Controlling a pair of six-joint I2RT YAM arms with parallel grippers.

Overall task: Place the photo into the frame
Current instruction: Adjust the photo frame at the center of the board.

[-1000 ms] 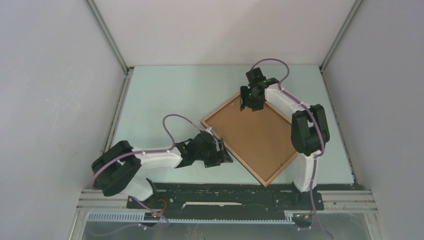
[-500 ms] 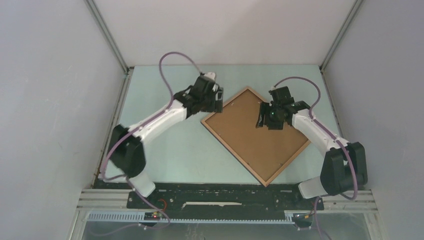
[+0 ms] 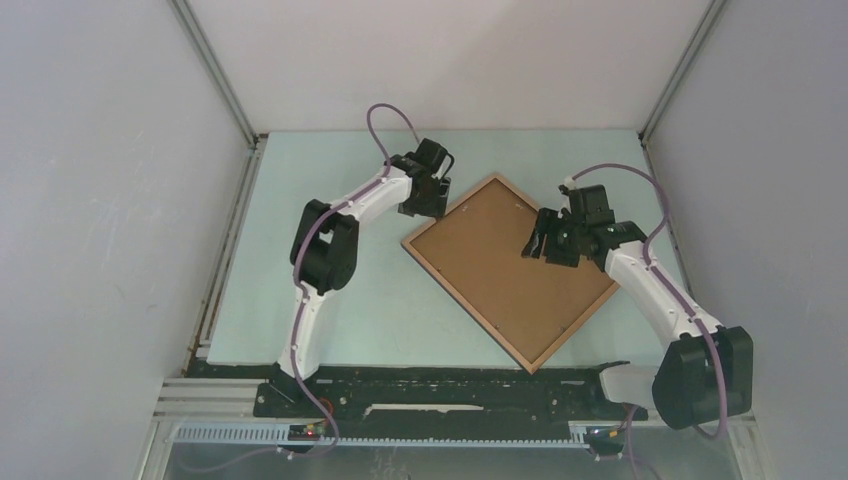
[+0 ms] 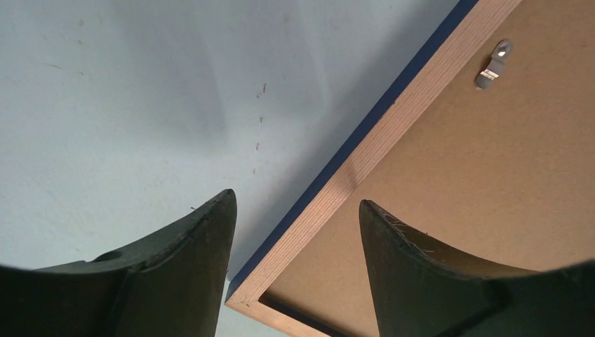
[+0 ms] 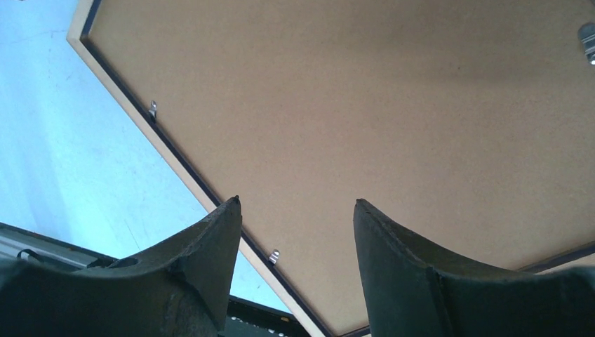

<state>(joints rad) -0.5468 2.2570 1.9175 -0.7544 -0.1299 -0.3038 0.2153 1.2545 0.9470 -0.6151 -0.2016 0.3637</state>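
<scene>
- At table centre, the frame (image 4: 435, 77) lies back-up, long axis roughly 10-to-4 o'clock; the brown backing board (image 3: 510, 270) fills it; the photo is not visible.
- Right gripper (image 3: 540, 245): jaws apart, empty, above the board's 3 o'clock area.
- Left gripper (image 3: 432, 200): jaws apart, straddling the 10 o'clock short rail, judged the better-placed arm.

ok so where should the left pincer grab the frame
Probably the thin far-left rail of the frame, from straight above: one finger outside over the table, one inside over the backing board. It lies flat, so only that rail offers a pinch; the left pincer hangs astride it.
</scene>
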